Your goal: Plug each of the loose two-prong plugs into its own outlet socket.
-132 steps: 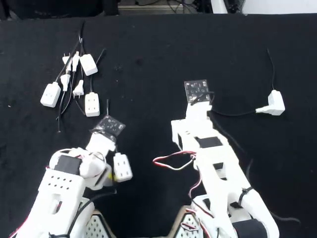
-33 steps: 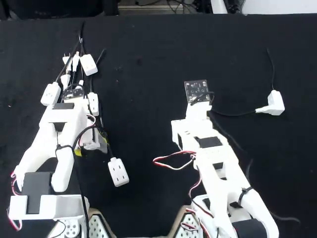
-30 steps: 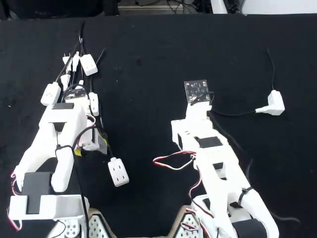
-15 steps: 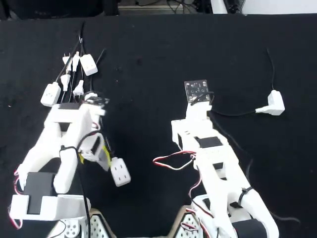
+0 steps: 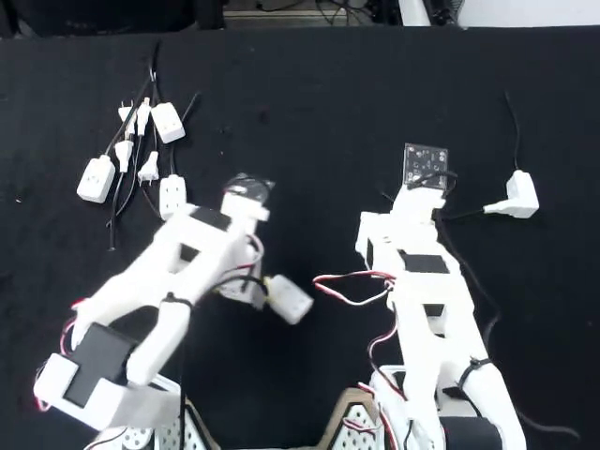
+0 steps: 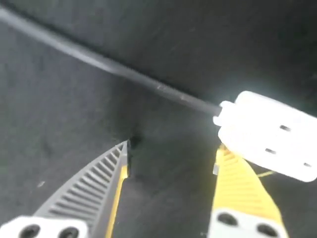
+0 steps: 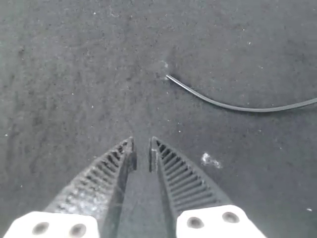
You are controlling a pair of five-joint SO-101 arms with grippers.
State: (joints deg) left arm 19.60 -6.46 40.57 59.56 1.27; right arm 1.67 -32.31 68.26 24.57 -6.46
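Note:
A white outlet socket (image 6: 267, 141) on a black cable (image 6: 109, 64) lies right at the tip of my left gripper's yellow finger (image 6: 237, 188), on its outer side. My left gripper (image 6: 173, 146) is open with only black cloth between its fingers. From above, that socket (image 5: 289, 302) sits beside the left arm (image 5: 187, 253) at mid-table. Several loose plugs and sockets (image 5: 141, 155) lie clustered at the far left. A white two-prong plug (image 5: 520, 195) joined to a white outlet socket lies at the right. My right gripper (image 7: 141, 140) is shut and empty, with a thin cable (image 7: 223, 105) lying beyond its tips.
The table (image 5: 309, 94) is covered in black cloth. The right arm (image 5: 422, 272) stands left of the joined plug and socket, whose plug cable (image 5: 464, 216) runs toward it. Open cloth stretches across the far middle.
The left arm has swung right, away from the cluster at the far left, and the socket beside it came along toward mid-table. The right arm has shifted right, closer to the joined plug and socket.

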